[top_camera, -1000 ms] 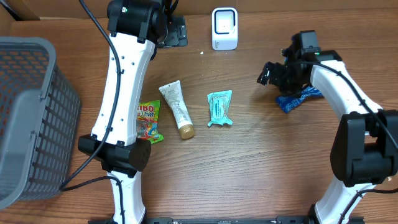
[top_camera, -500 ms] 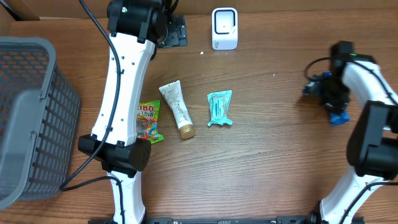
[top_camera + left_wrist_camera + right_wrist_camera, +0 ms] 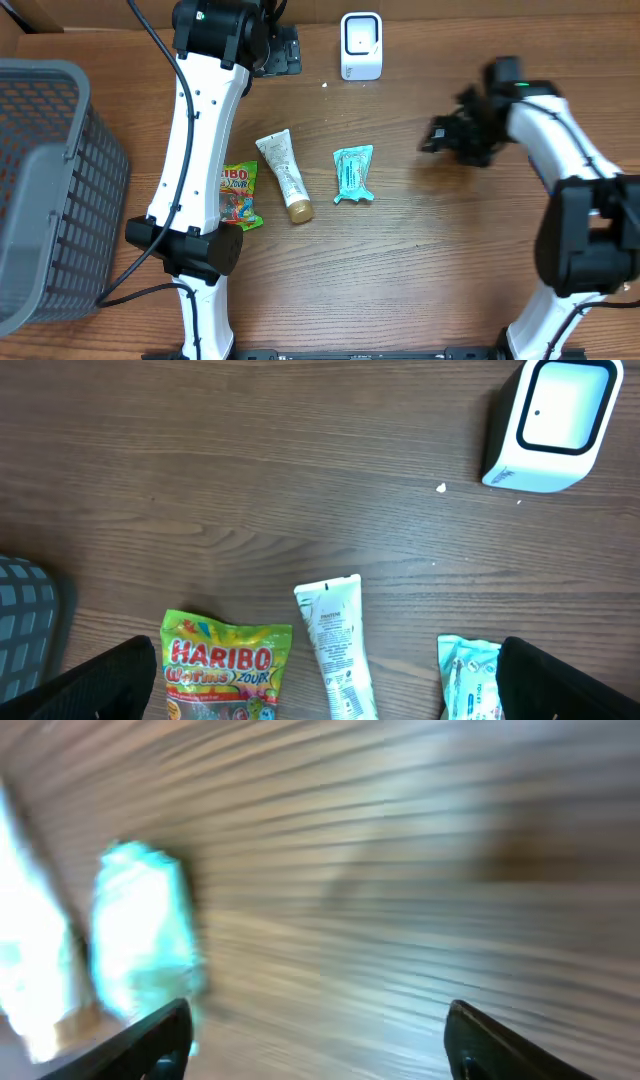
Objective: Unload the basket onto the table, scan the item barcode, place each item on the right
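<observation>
1. Table (image 3: 430, 260): brown wood-grain surface that carries all the parts below. Clock directions refer to the overhead view, with 12 o'clock at the far edge.

2. Basket (image 3: 80, 200): grey mesh, at 9 o'clock on the table's left edge.

3. Left arm (image 3: 195, 140): white links run from the base at 7 o'clock up to 11 o'clock. The left gripper (image 3: 280, 50) sits at the far edge, just beside the scanner at its 9 o'clock side. In the left wrist view its fingers (image 3: 90, 685) stand at the two lower corners, spread wide with nothing between them.

4. Right arm (image 3: 560, 150): reaches from 5 o'clock to 2 o'clock. The right gripper (image 3: 435, 138) points toward 9 o'clock. The right wrist view is blurred. Its fingers (image 3: 165, 1035) appear far apart with only table between them, so it grips nothing.

5. Barcode scanner (image 3: 361, 45): white housing with a pale window in a dark frame, upright at 12 o'clock.

6. Items, lying flat in a row near the table centre, none touching a gripper:
   - Tube (image 3: 284, 175): cream, brown cap toward 6 o'clock, in the middle of the row.
   - Haribo bag (image 3: 236, 193): at the tube's 9 o'clock side, just beside it.
   - Teal packet (image 3: 353, 174): at the tube's 3 o'clock side and apart from it. It is the item nearest the right gripper.
</observation>
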`<state>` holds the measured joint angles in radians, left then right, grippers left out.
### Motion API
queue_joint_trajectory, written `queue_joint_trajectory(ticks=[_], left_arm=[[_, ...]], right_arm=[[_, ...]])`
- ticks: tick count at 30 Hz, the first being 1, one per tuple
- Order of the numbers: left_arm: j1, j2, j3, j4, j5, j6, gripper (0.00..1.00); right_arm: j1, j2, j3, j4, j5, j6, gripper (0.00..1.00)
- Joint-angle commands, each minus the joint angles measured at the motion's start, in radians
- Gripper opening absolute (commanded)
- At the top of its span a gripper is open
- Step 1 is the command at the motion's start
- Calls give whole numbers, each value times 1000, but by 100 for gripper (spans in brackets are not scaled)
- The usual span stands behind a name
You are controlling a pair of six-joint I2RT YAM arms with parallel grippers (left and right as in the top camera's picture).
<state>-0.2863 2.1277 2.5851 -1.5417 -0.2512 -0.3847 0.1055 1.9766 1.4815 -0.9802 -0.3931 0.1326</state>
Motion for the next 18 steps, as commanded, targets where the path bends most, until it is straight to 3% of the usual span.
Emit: queue_joint_trajectory(ticks=[1, 10, 15, 18], left_arm=[[-1, -3, 4, 2, -11, 11, 100], [-1, -3, 4, 2, -11, 11, 100], [-1, -3, 4, 2, -11, 11, 100], [-1, -3, 4, 2, -11, 11, 100]], right_arm=[[158, -35, 14, 52, 83, 63, 75], [564, -35, 26, 187, 637, 183, 72], [673, -29, 24, 249, 840, 183, 68], [690, 4, 24, 262, 861, 182, 64]])
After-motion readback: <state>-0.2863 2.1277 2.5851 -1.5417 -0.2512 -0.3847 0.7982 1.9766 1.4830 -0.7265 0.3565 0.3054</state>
